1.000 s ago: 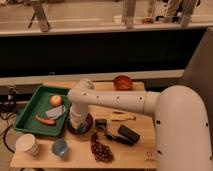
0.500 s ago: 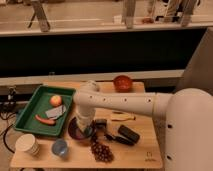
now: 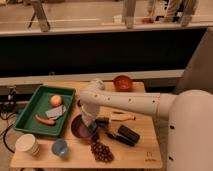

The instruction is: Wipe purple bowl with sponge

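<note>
The purple bowl (image 3: 79, 128) sits on the wooden table just right of the green tray, its pinkish inside facing up. My gripper (image 3: 90, 125) hangs from the white arm and is down at the bowl's right rim. It is shut on the sponge (image 3: 94, 128), of which only a small bluish-teal bit shows at the tip. The arm hides the bowl's far right part.
A green tray (image 3: 30, 111) at the left holds an orange fruit (image 3: 56, 100), a grey flat piece (image 3: 56, 112) and a red piece (image 3: 45, 120). On the table are an orange-brown bowl (image 3: 123, 82), a light-blue cup (image 3: 60, 148), a white cup (image 3: 27, 145), grapes (image 3: 101, 150), a black object (image 3: 128, 135) and a yellowish item (image 3: 120, 116).
My gripper has moved slightly right, from over the bowl's left side near the tray to its right rim. The bowl has also shifted slightly right. The other things have not moved.
</note>
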Controlling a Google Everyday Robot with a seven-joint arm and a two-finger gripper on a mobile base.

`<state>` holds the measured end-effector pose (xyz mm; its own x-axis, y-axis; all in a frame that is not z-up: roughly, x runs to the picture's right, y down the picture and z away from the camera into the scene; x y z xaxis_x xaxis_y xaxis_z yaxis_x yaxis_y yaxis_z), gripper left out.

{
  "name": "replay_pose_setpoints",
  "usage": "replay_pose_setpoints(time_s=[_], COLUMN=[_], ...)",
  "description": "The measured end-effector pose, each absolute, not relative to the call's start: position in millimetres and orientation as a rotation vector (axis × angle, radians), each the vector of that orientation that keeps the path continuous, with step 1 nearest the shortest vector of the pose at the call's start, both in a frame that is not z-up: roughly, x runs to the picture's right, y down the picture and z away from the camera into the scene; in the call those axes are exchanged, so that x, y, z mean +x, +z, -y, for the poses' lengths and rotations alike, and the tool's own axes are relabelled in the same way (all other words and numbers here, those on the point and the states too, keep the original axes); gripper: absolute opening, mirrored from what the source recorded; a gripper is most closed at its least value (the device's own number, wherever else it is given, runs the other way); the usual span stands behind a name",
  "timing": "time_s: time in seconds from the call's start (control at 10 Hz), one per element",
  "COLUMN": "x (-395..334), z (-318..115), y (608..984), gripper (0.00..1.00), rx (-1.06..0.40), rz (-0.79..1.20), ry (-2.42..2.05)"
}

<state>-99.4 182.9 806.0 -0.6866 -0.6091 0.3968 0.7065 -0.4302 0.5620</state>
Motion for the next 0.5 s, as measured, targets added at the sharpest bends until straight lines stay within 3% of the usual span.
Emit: replay_pose_setpoints(time_s=[0.5], x=[-137], z=[-191], y=[814], gripper=[0.00], rx=[-0.122], rz=[0.989], ry=[-2.183])
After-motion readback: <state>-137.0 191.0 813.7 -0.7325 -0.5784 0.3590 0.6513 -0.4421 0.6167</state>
